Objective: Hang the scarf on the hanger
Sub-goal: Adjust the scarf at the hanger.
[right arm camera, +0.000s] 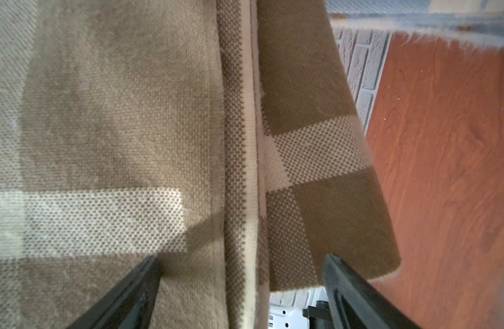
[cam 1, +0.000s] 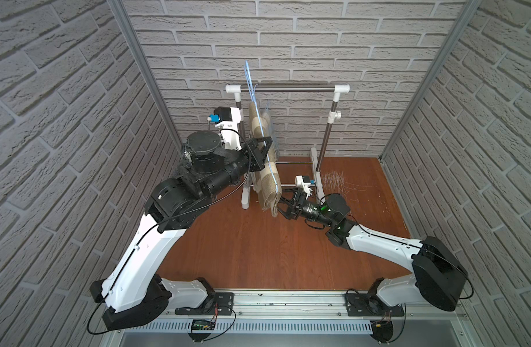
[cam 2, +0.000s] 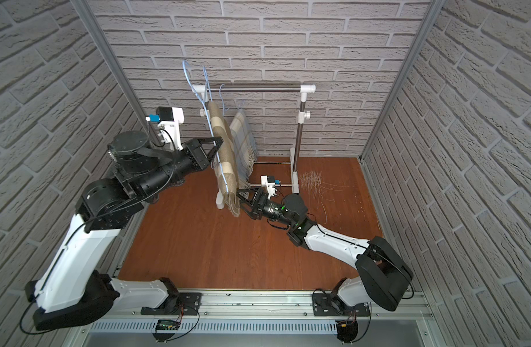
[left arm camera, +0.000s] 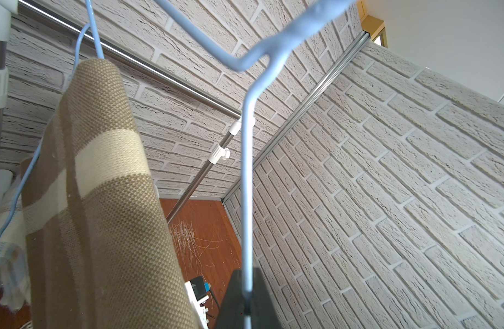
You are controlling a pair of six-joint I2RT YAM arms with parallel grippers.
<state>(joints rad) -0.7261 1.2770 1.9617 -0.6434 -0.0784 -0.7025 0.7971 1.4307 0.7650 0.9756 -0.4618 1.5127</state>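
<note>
Tan-and-cream checked scarf draped over pale blue hanger | left hand clamps hanger | right hand spread wide

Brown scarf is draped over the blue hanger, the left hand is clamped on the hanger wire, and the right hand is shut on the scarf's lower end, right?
No. The right hand is open, not shut: the right wrist view shows its fingers wide apart by the scarf's lower end. The left hand does clamp the blue hanger's wire.
</note>
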